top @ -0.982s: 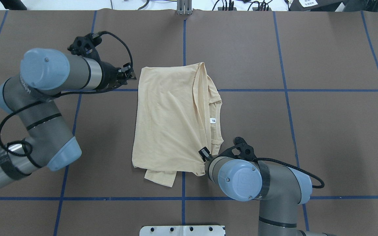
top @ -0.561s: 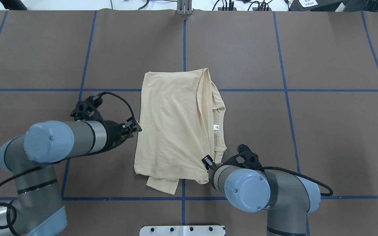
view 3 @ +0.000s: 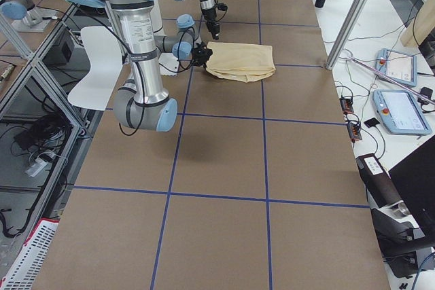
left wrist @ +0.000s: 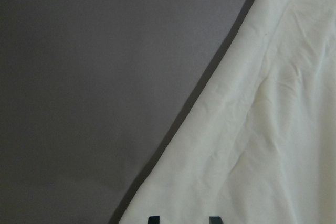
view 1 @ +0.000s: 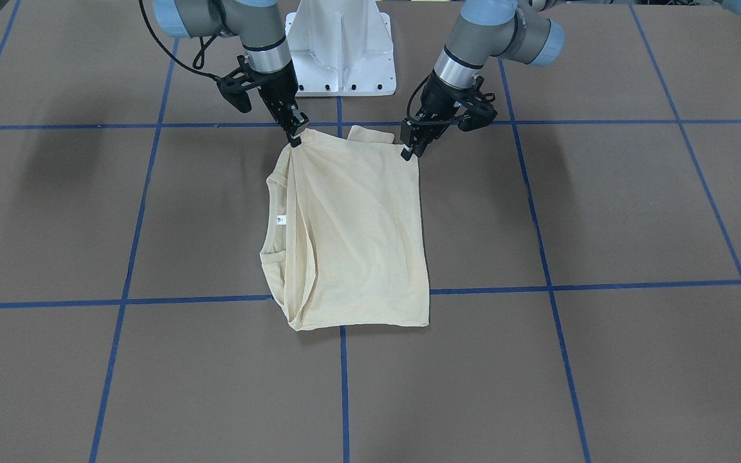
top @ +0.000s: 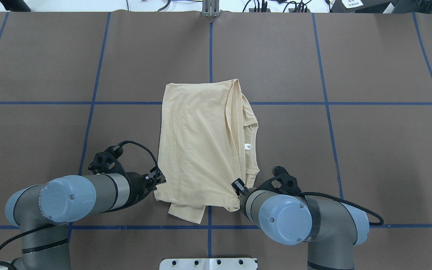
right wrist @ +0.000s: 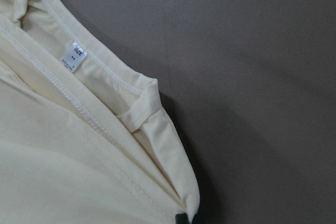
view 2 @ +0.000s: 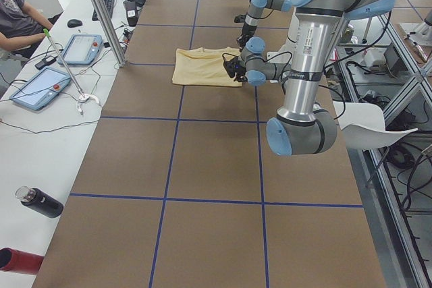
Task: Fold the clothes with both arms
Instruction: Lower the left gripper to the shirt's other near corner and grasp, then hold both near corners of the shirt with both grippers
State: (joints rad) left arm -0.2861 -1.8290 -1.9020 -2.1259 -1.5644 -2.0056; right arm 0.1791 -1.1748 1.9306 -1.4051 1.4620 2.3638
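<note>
While the right gripper (top: 235, 186) pinches the T-shirt (top: 197, 142), the left gripper (top: 161, 180) sits spread at its corner

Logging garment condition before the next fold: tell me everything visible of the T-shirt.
The T-shirt is pale cream-yellow, thin, lightly creased, flat on the brown table, folded into a rough rectangle. A neckline with a small white neck label shows along one long side; a sleeve end pokes out nearest the robot. The right claw pinches one near corner; the left claw, open, meets the other.
</note>
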